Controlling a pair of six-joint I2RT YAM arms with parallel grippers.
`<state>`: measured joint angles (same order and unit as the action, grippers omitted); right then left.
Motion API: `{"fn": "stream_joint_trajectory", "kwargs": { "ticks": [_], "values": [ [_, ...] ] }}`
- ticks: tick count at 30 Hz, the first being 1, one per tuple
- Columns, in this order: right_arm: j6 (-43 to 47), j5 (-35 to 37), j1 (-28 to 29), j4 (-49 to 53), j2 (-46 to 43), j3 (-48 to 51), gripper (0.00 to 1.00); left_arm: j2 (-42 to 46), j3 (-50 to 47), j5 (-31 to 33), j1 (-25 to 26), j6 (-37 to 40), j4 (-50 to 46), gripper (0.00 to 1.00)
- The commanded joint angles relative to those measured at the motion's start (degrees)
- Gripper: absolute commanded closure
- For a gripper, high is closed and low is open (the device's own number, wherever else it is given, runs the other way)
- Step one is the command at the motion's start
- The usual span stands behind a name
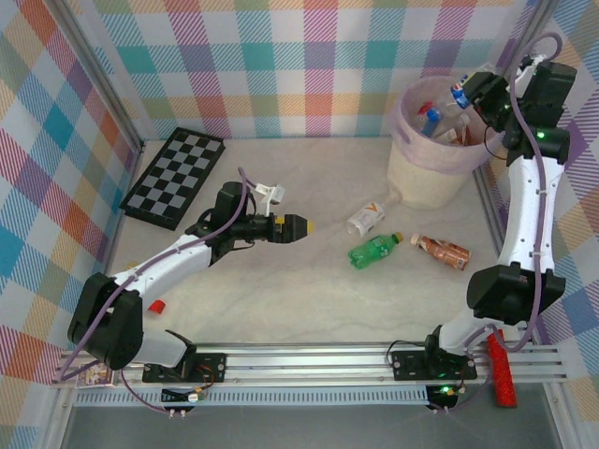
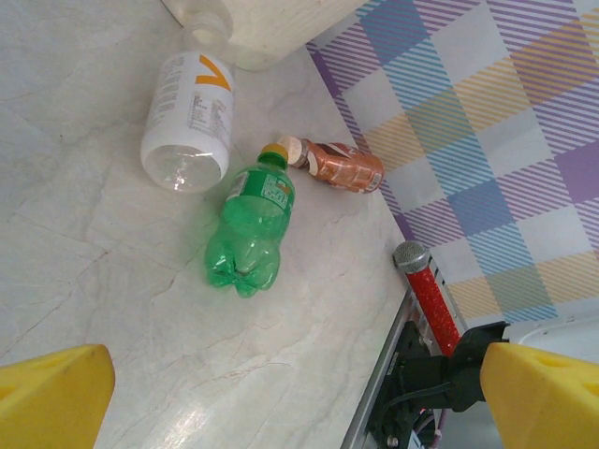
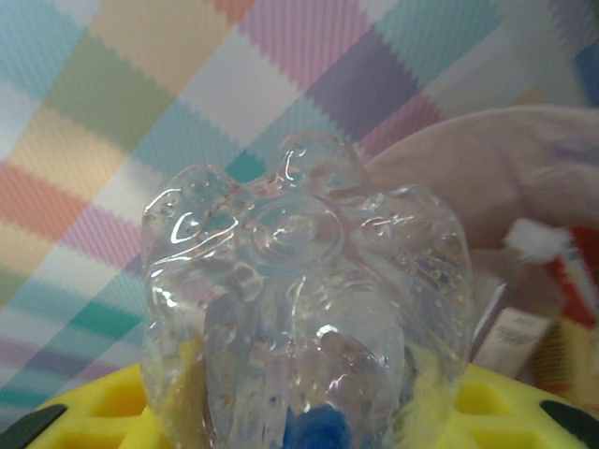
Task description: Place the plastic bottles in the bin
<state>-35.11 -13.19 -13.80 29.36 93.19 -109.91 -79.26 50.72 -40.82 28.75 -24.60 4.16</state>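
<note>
The left pincer [image 1: 299, 227] hovers spread above the tabletop [image 1: 281, 309], the nearer arm to three plastic bottles lying ahead of it to its right. The green bottle [image 1: 376, 250] lies roughly in line with its reach, cap pointing away, beside a white-labelled bottle [image 1: 365, 220] and a brown bottle [image 1: 442, 250]. Farther back, the right pincer [image 1: 473, 94] pinches a clear bottle [image 3: 304, 309] over the bin [image 1: 421, 178], which already holds several others.

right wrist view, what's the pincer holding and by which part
A clear bottle, clamped across its body by the right pincer, ridged base toward the camera. The left pincer is open and empty.
</note>
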Motion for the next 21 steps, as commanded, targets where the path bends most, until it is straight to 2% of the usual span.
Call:
{"fn": "stream_joint_trajectory", "kwargs": {
  "ticks": [1,4,11,14,21],
  "values": [
    [-1.2,13.5,0.3,-7.6,-0.7,5.1,0.57,0.2,1.4,0.4,0.3,0.6,-0.4,0.00],
    [-2.6,18.4,0.3,-10.9,-0.2,8.0,0.58,0.4,1.2,0.6,0.4,0.4,-0.5,0.00],
    [-7.3,20.9,0.9,-12.7,3.5,9.3,0.55,0.0,1.5,1.0,0.5,0.0,-0.2,0.00],
    [-7.8,17.5,1.0,-11.3,6.5,6.9,0.46,-0.1,1.7,1.1,0.8,0.1,-0.5,0.00],
    [-3.4,8.7,1.1,2.4,16.1,-6.7,0.33,0.0,1.8,1.9,1.0,1.0,-2.2,0.00]
  ]
}}
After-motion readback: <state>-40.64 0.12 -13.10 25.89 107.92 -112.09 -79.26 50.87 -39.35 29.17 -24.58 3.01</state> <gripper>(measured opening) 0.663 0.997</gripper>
